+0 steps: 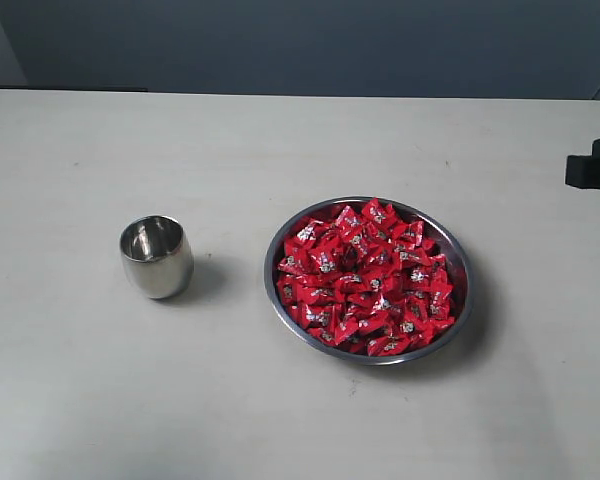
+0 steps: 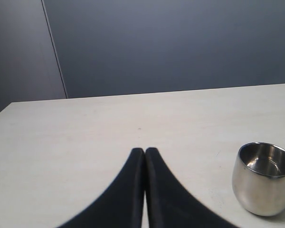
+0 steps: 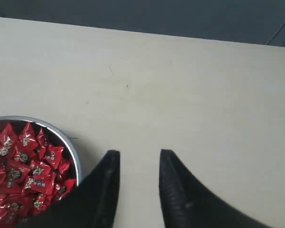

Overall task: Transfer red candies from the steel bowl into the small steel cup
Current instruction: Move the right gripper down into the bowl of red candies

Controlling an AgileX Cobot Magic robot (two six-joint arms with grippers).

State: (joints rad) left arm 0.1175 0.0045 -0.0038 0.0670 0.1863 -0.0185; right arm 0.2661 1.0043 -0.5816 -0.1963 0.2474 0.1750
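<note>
Your red candies (image 1: 365, 280) fill the steel bowl (image 1: 268, 265), 3 o'clock of the small steel cup (image 1: 157, 257). Likely light and slippery: pinch one mid-wrapper. Right gripper (image 3: 138, 154) is spread and empty, left gripper (image 2: 145, 151) pressed together.

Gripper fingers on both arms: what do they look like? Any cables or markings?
Left gripper and right gripper match: matte black fingers, broad at the base, curving in to narrow rounded tips. No cables or markings show. The exterior view shows only a black blocky part of the right arm.
</note>
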